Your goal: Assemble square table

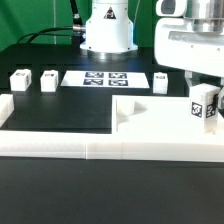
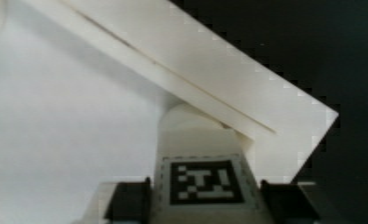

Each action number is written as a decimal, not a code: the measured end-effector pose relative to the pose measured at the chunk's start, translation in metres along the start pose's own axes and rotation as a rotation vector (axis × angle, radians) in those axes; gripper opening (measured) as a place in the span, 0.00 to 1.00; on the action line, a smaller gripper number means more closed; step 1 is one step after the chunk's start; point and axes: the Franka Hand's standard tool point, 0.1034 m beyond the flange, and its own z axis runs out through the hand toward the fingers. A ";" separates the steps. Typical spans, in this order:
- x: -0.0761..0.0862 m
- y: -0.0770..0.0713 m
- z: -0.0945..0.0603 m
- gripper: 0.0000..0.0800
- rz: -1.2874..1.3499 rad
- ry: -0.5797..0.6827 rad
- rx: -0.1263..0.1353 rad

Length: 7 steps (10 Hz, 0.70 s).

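Nearest the camera: bare black table [image 1: 100,195], then the long low white border wall [image 1: 60,148] running left to right across the exterior view, with a short return at its left end.

Tabletop slab [image 1: 150,118]: white, thick, lying flat just behind the wall, on the exterior view's right half. Its left corner sits near mid-scene. It looks close against the wall; contact cannot be confirmed.

Hand [image 1: 202,92]: at the exterior view's right, over the right part of the slab, clenched on one white leg [image 1: 204,108]. The leg's tag faces the camera and the leg is slightly tilted. Whether its lower end touches the slab cannot be told.

Wrist view: held leg [image 2: 206,170] sits between the two dark fingers [image 2: 128,202], tag face toward the lens. The hand [image 2: 207,203] is closed on both of its sides. Beyond the leg are the white slab surface [image 2: 65,110] and a pale angled edge; black table shows at the corner past it.

Loose legs, far row, all on the table:
- leg one [image 1: 19,80], far left
- leg two [image 1: 48,79], just right of leg one, not touching it
- leg three [image 1: 161,81], right of the marker board

Marker board [image 1: 97,77]: flat, between leg two and leg three, in front of the white robot base [image 1: 107,30].
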 end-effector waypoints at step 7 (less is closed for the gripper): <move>-0.001 0.000 0.002 0.73 0.346 -0.038 0.014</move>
